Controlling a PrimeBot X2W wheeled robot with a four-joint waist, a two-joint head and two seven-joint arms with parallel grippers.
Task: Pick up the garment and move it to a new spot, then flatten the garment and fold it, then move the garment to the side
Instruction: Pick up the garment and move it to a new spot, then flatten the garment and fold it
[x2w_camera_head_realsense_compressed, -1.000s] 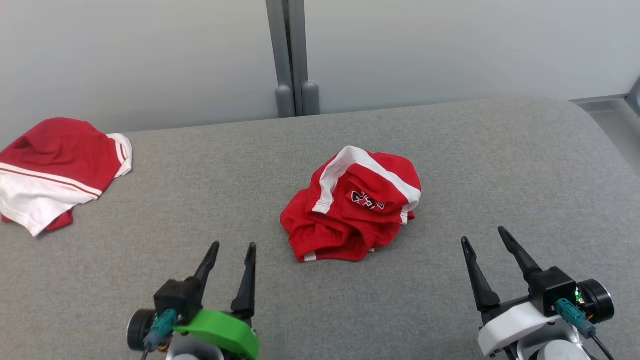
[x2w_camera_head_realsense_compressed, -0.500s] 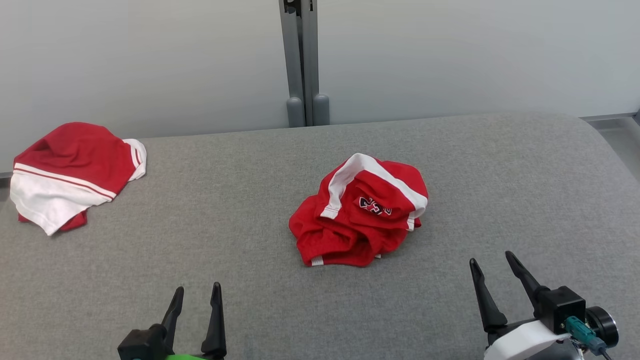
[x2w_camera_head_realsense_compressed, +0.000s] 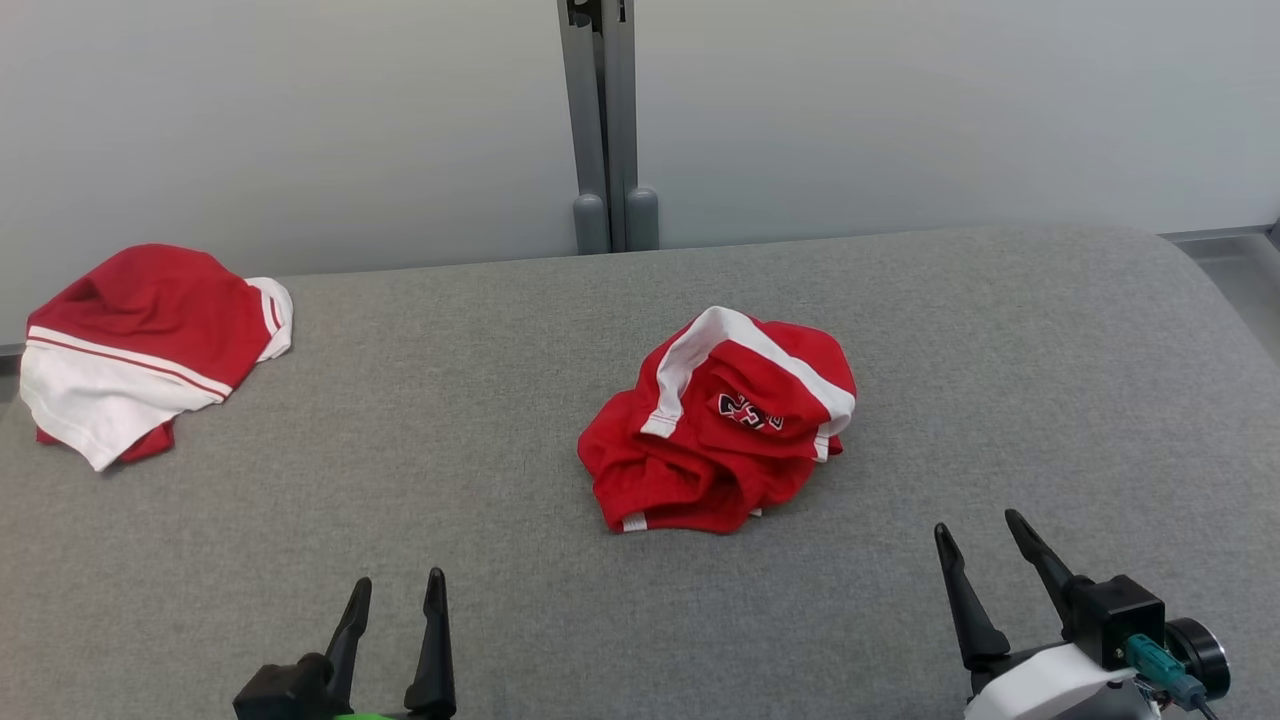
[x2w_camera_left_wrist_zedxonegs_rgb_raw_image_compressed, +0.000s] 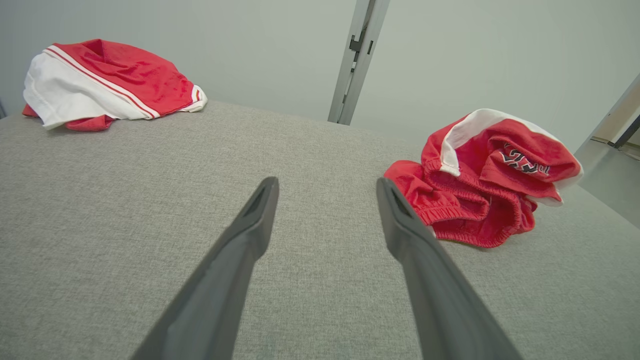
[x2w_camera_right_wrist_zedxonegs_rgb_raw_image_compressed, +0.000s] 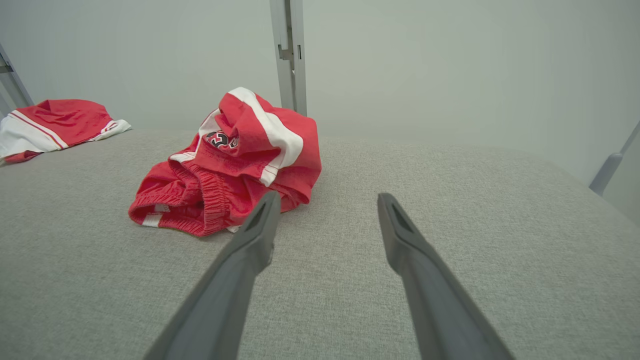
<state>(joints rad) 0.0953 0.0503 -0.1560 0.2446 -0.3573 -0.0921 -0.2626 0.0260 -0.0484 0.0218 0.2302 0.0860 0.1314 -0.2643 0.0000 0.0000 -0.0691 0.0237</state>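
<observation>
You have the crumpled red-and-white fabric garment (x2w_camera_head_realsense_compressed: 718, 425) midway on the grey fabric desk (x2w_camera_head_realsense_compressed: 480, 400), farther out than both tools: right of the left tool (x2w_camera_head_realsense_compressed: 398, 578), left of the right tool (x2w_camera_head_realsense_compressed: 976, 522). Both tools spread apart, empty.

Grey fabric table (x2w_camera_head_realsense_compressed: 1000, 330). On it, crumpled red garment (x2w_camera_head_realsense_compressed: 720, 430) near the middle; second garment (x2w_camera_head_realsense_compressed: 140, 340), red and white, at far left, well apart.
</observation>
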